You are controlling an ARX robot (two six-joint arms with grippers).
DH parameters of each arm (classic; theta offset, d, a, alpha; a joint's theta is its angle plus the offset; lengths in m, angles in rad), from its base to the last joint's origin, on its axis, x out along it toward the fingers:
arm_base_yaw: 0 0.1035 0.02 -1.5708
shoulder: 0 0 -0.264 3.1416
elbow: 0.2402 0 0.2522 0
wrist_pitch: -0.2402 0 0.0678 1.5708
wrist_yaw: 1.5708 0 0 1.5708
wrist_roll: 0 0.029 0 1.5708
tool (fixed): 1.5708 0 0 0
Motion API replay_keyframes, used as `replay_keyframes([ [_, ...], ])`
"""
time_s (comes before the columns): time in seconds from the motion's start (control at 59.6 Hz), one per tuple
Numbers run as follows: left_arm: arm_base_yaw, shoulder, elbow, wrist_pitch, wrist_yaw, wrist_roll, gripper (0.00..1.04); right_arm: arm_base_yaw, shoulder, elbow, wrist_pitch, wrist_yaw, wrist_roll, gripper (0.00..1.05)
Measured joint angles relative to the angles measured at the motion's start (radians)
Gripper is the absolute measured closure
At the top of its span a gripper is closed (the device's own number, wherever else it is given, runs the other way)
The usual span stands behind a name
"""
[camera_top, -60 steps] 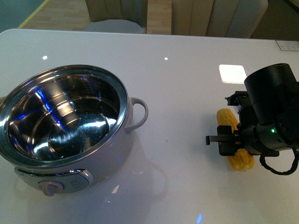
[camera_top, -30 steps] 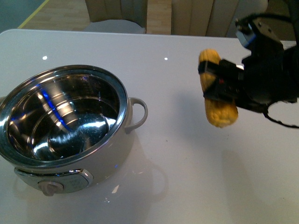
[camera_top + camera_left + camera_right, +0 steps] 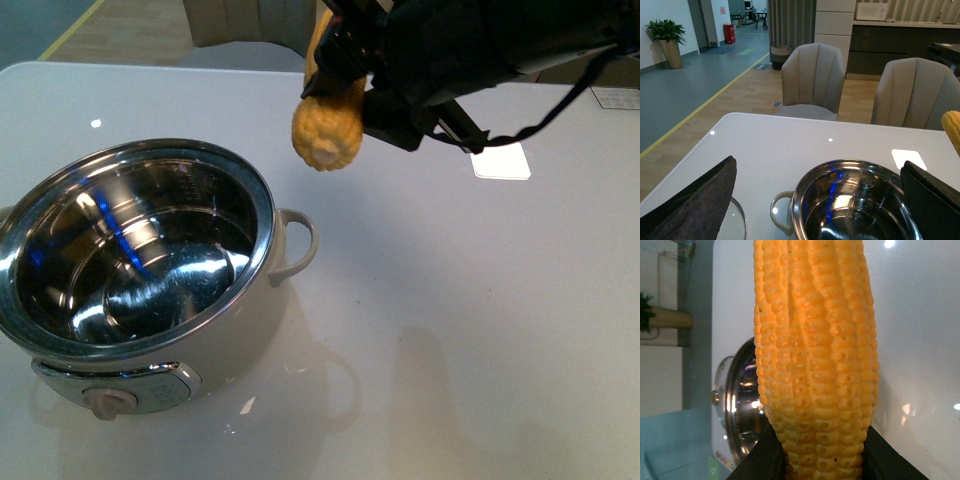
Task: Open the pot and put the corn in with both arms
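Front view: the right gripper (image 3: 352, 82) is clamped on the corn (image 3: 327, 130), held high, probably so the cob clears the rim. The pot (image 3: 140, 250) sits below and to one side of it, lid off, its steel bowl empty. Left wrist view: the left gripper (image 3: 817, 165) is spread wide, holding nothing — the pot lies just ahead between its pads, with the glass lid (image 3: 737, 222) beside one pad. Right wrist view: the corn is pinched between the jaws, with the pot beyond.

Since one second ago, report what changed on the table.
The right end effector lifted the corn off the table and carried it up and left, toward the pot. The pot stayed put, open and empty.
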State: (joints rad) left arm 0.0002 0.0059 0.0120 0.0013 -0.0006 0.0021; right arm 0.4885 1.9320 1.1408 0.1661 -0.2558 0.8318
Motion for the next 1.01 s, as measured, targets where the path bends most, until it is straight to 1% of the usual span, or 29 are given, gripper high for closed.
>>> replay_keyframes([
  [0.201,0.000,0.000,0.000,0.000,0.000,0.000,0.07,0.044,0.059,0.098,-0.041,-0.002,0.094,0.82],
  [0.554,0.000,0.000,0.000,0.000,0.000,0.000,0.07,0.113,0.159,0.229,-0.097,0.018,0.191,0.82],
  [0.856,0.000,0.000,0.000,0.000,0.000,0.000,0.07,0.174,0.266,0.298,-0.156,0.014,0.199,0.82],
  [1.007,0.000,0.000,0.000,0.000,0.000,0.000,0.07,0.197,0.274,0.304,-0.172,-0.012,0.179,0.82],
])
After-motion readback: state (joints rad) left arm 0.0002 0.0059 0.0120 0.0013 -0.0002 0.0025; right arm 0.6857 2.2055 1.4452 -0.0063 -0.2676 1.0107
